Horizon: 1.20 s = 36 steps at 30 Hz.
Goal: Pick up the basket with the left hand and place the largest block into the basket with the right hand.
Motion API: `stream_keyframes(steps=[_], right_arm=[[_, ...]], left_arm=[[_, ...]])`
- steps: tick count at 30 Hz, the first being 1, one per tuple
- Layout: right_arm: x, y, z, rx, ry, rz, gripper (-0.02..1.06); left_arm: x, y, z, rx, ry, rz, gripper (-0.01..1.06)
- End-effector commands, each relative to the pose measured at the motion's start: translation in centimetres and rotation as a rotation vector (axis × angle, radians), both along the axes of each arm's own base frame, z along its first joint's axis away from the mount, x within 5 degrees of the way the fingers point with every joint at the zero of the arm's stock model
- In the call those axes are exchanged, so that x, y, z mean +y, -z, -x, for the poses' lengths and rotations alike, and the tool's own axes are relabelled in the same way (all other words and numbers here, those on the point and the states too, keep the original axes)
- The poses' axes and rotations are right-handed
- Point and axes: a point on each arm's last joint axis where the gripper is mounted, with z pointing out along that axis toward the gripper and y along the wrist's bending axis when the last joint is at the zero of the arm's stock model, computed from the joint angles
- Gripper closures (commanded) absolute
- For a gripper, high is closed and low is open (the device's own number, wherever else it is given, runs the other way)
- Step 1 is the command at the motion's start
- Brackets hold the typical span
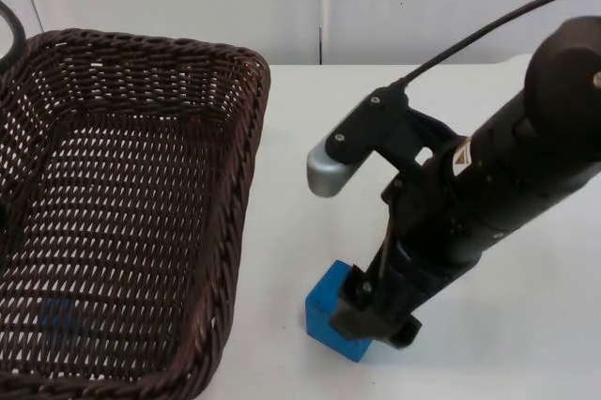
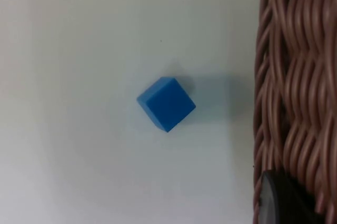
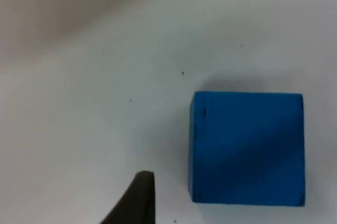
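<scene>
The dark wicker basket (image 1: pixel 122 212) was seen lifted toward the table's (image 1: pixel 310 156) left edge, a smaller blue block (image 2: pixel 166 103) lying beneath it, while the right gripper (image 1: pixel 380 320) was lowered beside the large blue block (image 1: pixel 331 311) near the front edge, its fingers spread apart, and the left gripper's (image 2: pixel 287 200) grasp could not be judged.

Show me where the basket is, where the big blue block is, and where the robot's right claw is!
basket (image 1: pixel 249 137), top view, on its woven right rim.
big blue block (image 1: pixel 329 299), top view, on its top face.
right claw (image 1: pixel 380 320), top view, at its tips by the block.
</scene>
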Motion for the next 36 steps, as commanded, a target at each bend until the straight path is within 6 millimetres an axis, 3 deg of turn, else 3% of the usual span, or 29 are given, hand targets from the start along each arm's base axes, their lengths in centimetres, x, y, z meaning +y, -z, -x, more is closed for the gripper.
stream_keyframes(steps=[1,5,12,17,20,24,26,27,31,32,34,36], right_arm=[[0.0,0.1,0.1,-0.016,-0.018,0.004,-0.01],[0.4,0.6,0.3,-0.023,-0.049,0.016,-0.01],[1.3,3.4,0.8,-0.014,-0.087,0.051,-0.01],[1.4,5.0,0.6,-0.013,-0.08,0.066,0.08],[1.4,5.4,0.5,-0.021,-0.075,0.064,0.25],[1.4,5.3,0.5,-0.023,-0.071,0.061,0.39],[1.4,5.3,0.5,-0.025,-0.07,0.059,0.54],[1.4,5.3,0.5,-0.025,-0.07,0.059,0.54],[1.4,5.4,0.5,-0.022,-0.071,0.061,0.91],[1.4,5.4,0.5,-0.022,-0.071,0.061,0.91],[1.4,5.1,0.6,-0.006,-0.075,0.068,1.05],[1.3,4.4,0.7,-0.004,-0.077,0.063,1.05]], left_arm=[[-0.1,0.0,0.0,0.006,-0.012,0.016,1.05],[-0.1,0.0,0.0,0.006,-0.011,0.015,1.05],[0.0,0.0,0.0,0.005,-0.008,0.007,1.05],[0.0,0.1,0.0,0.008,-0.009,0.006,1.05],[0.0,0.1,0.0,0.007,-0.009,0.005,1.05],[0.0,0.1,0.0,0.007,-0.009,0.005,1.05],[0.0,0.1,0.0,0.007,-0.009,0.005,1.05],[0.0,0.1,0.0,0.007,-0.009,0.005,1.05],[0.0,0.1,0.0,0.007,-0.009,0.005,1.05],[0.0,0.1,0.0,0.007,-0.009,0.005,1.05],[0.0,0.1,0.0,0.007,-0.009,0.005,1.05],[0.0,0.1,0.0,0.007,-0.009,0.005,1.05]])
